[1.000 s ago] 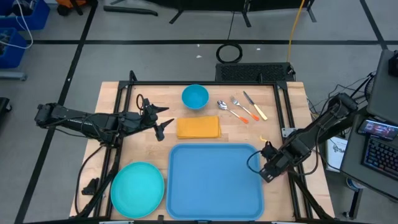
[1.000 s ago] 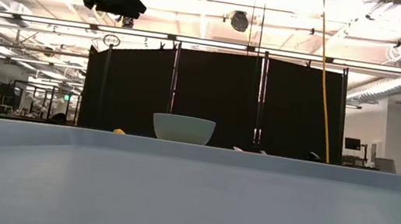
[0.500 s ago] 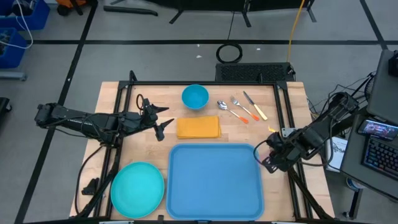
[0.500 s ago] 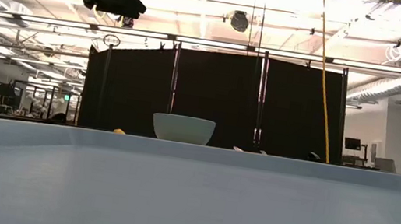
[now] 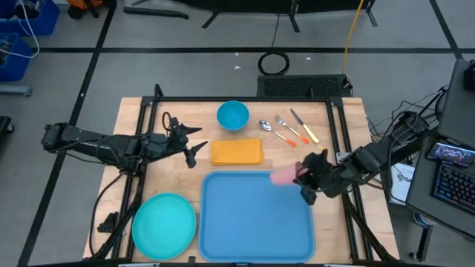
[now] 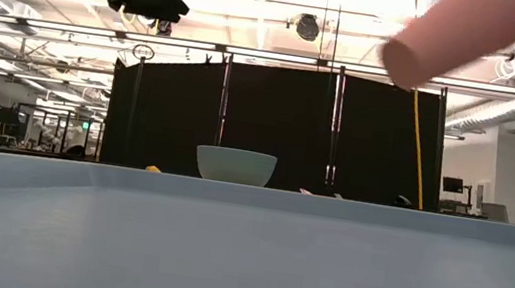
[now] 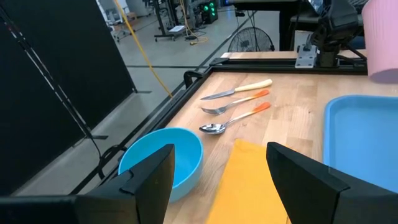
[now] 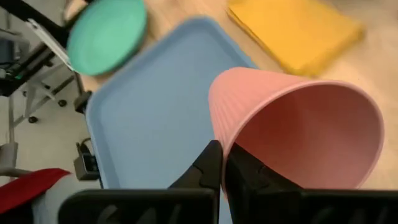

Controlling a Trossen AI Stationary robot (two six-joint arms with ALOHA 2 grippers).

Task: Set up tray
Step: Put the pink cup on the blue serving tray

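Note:
The large blue tray (image 5: 252,219) lies flat at the table's near middle. My right gripper (image 5: 306,180) hovers over the tray's far right corner, shut on a pink ribbed cup (image 5: 283,176), which also shows high in the low view (image 6: 450,35) and close up in the right wrist view (image 8: 298,124). My left gripper (image 5: 194,142) is open and waits above the table, left of the orange-yellow napkin (image 5: 236,151). In its wrist view (image 7: 217,180) the fingers frame the napkin (image 7: 249,180) without touching it. My right gripper holds the pink cup by its wall at the rim (image 8: 217,134), one finger inside the cup and one outside. The fingers come from the table's right. The cup is lifted clear above the tray, tilted on its side, its base (image 6: 400,63) pointing down toward the table's left.
A teal plate (image 5: 163,222) sits left of the tray. A blue bowl (image 5: 232,115) stands at the far middle, with a spoon (image 5: 272,128), a fork (image 5: 288,127) and a knife (image 5: 304,126) to its right. Black frame rails (image 5: 148,126) border the table.
My right gripper has moved from beside the tray's right rim toward the table's left and far side, and up. The pink cup, unseen before, has come into view over the tray's far right corner and into the upper right of the low view.

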